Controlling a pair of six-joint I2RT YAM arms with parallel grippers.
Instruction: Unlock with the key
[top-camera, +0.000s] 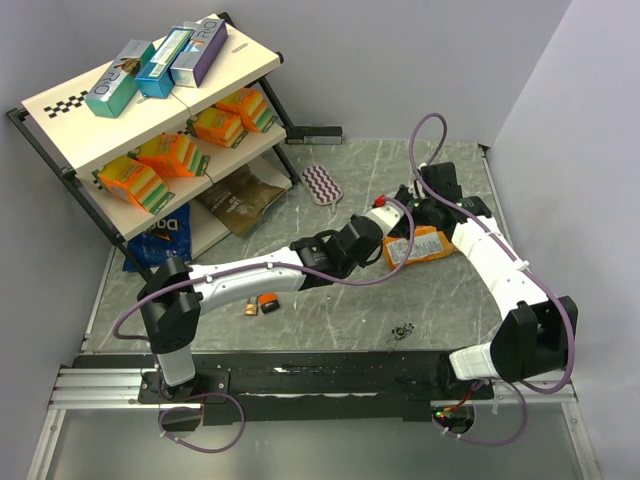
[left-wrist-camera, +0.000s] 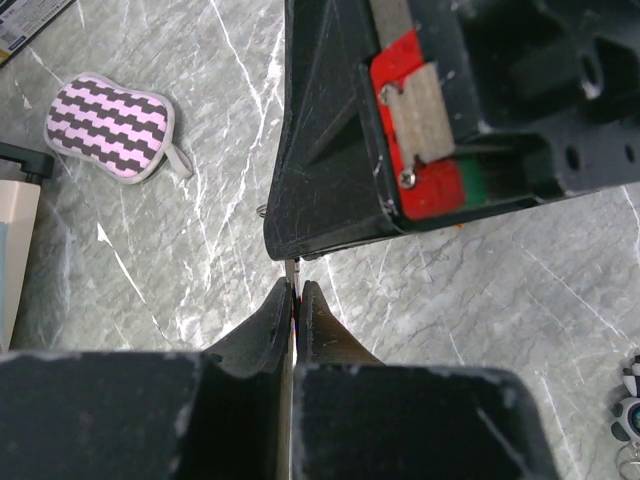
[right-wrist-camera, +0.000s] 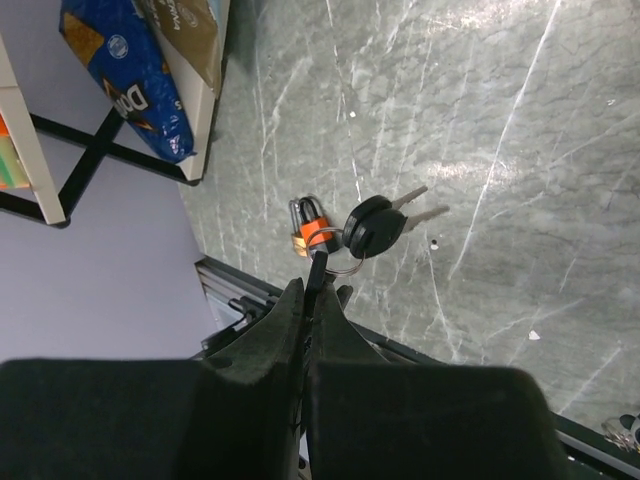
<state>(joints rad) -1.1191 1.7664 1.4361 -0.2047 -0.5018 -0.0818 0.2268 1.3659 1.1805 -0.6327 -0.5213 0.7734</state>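
Over mid-bench (top-camera: 450, 310), both arms meet.
Right fingers (right-wrist-camera: 285, 320) clench a key (right-wrist-camera: 318, 268); left fingers (left-wrist-camera: 265, 325) pinch a thin blade (left-wrist-camera: 290, 272); padlock (top-camera: 250, 308) lies near-left.

A grey marble-patterned table (top-camera: 330, 300) sits between plain pale walls, a tilted shelf rack (top-camera: 150, 110) at its left.

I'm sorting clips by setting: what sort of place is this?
Probably a robotics lab cell: bare grey walls, a marble-look table with a mounting rail, and a slanted shelf stocked with boxes and sponges.
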